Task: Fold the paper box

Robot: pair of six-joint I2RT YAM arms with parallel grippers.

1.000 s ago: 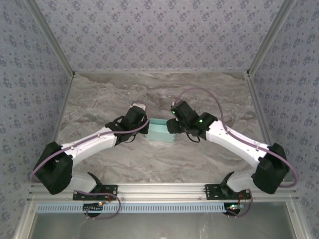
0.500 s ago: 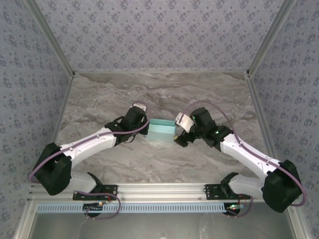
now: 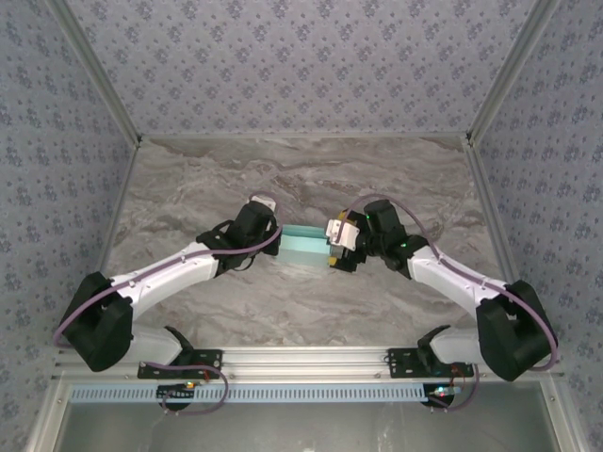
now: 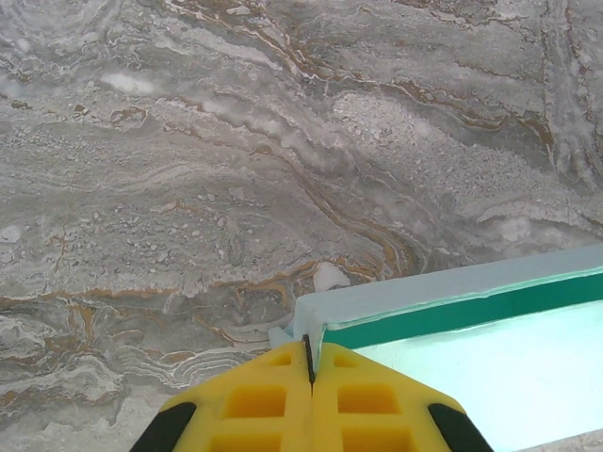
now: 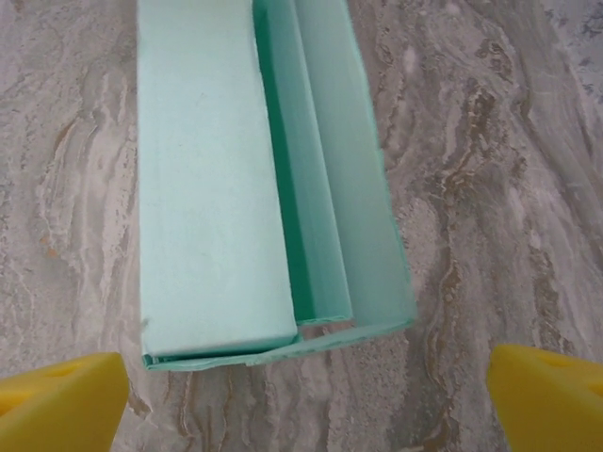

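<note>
Centre of top view, held above grey veined marble tabletop (image 3: pixel 188 188): pale aqua thin-card paper box (image 3: pixel 306 249), partly folded, open along one long side. Clamped at its left corner by left gripper (image 3: pixel 281 247), yellow fingers (image 4: pixel 273 400) pressed together. Faced at right end by right gripper (image 3: pixel 333 249), spread wide, holding nothing, yellow fingertips (image 5: pixel 57 405) in the lower corners of the wrist view.

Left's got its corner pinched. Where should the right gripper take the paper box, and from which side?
Probably the two long sides of the paper box near its open end. Come in endwise, as the open right gripper faces now, one finger outside each long side: the card is thin and stands edge-up.
</note>
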